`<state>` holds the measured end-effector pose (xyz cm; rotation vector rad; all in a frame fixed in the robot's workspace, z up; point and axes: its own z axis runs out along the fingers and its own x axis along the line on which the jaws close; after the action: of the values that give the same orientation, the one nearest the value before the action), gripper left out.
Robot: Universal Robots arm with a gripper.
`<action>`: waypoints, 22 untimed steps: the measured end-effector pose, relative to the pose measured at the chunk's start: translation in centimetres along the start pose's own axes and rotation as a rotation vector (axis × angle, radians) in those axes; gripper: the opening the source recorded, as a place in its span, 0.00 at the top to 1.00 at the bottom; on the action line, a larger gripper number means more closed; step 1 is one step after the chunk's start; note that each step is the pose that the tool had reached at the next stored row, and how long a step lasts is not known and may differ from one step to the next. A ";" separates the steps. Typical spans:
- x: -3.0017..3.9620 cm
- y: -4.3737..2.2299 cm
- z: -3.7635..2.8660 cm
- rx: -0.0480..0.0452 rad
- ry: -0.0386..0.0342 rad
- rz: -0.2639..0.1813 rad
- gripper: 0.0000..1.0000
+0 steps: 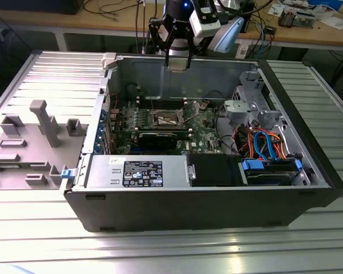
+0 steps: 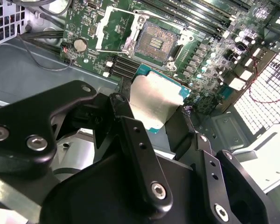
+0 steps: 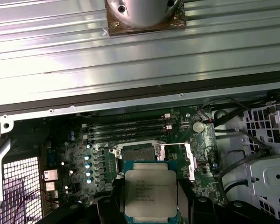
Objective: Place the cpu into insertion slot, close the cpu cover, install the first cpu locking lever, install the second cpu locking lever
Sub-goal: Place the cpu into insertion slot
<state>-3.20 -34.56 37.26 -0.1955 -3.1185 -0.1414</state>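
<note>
My gripper [image 1: 179, 60] hangs above the rear wall of the open computer case [image 1: 188, 211], shut on the cpu [image 1: 179, 64]. In both wrist views the cpu [image 2: 154, 98] [image 3: 150, 191], a flat square chip with a dull silver top, sits clamped between the black fingers [image 2: 130, 126]. Below it on the green board lies the insertion slot [image 2: 154, 43] [image 3: 136, 151] [image 1: 168, 119], bare, with a dark centre. The cpu cover [image 2: 101, 29] [image 3: 190, 161] stands swung open beside the slot. The cpu is well above the slot and apart from it.
Long black memory slots [image 3: 126, 128] run beside the socket. A long black card [image 1: 160, 137] lies in front of it. A power supply [image 1: 140, 171], a drive bay with blue and orange cables [image 1: 263, 148] and a grey plastic fixture [image 1: 28, 142] surround the board.
</note>
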 end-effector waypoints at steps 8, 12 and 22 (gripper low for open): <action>0.00 0.00 0.02 -0.0009 -0.0046 0.052 0.46; 0.00 0.00 0.04 -0.0017 -0.0082 0.091 0.46; 0.00 -0.01 0.09 -0.0038 -0.0182 0.203 0.46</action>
<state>-3.20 -34.56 37.17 -0.5139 -3.0914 -0.1431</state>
